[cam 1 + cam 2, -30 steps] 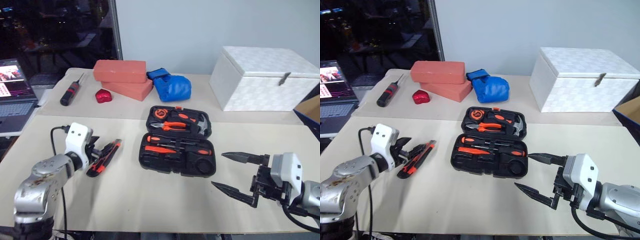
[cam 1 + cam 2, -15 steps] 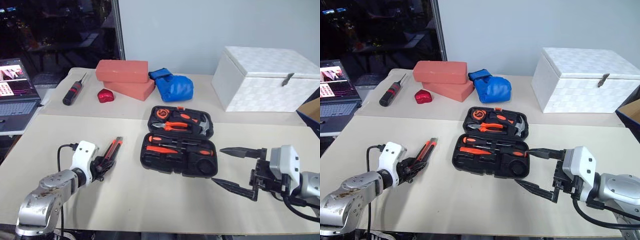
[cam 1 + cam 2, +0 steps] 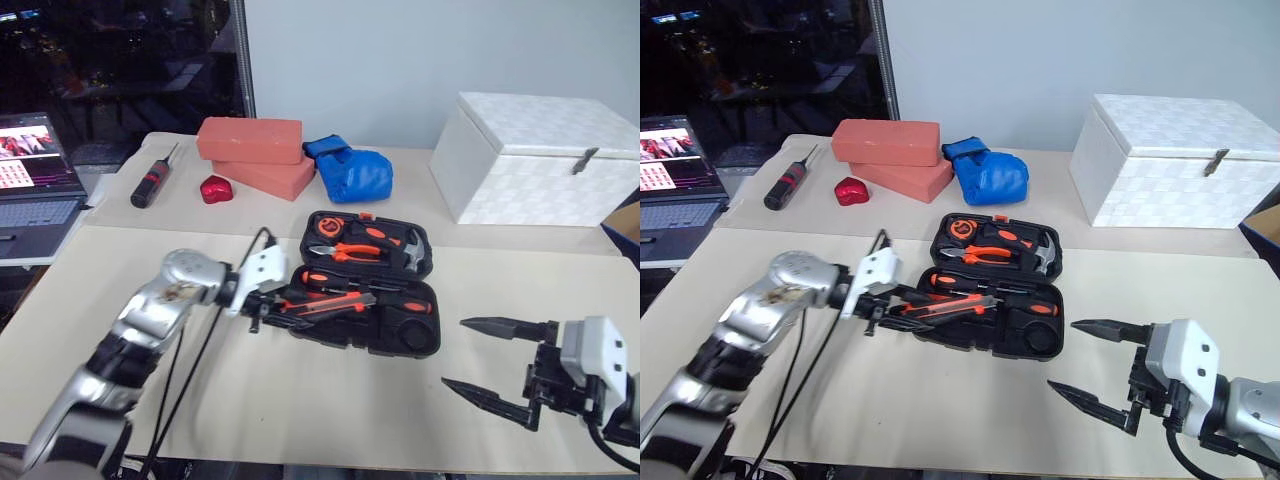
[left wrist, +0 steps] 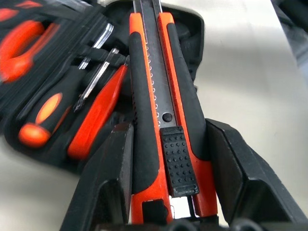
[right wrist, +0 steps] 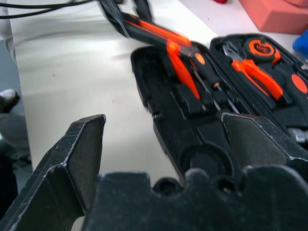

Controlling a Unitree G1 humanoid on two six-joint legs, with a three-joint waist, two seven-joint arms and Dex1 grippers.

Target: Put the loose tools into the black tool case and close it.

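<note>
The left claw (image 3: 275, 298) grips an orange-and-black utility knife (image 4: 163, 110) between its two black fingers (image 4: 108, 178), holding it over the near left part of the open black tool case (image 3: 420, 345). The knife lies roughly level, its far end reaching across the near half of the case, where two slim screwdrivers (image 4: 62, 108) with orange-and-black handles sit in moulded slots. The case rests open on the bench (image 3: 300, 400), its far half holding orange-handled pliers (image 3: 352, 251) and a hammer (image 3: 408, 245). The right claw (image 3: 500, 360) hovers well above the bench near the case's right corner, its fingers spread wide with nothing between them. Farther back on the bench stand two stacked red bricks (image 3: 250, 150), a blue glove (image 3: 355, 172), a small red object (image 3: 215, 188), a black-and-red-handled screwdriver (image 3: 152, 180) and a white box (image 3: 540, 160). A laptop (image 3: 35, 185) sits off the bench's left edge.
</note>
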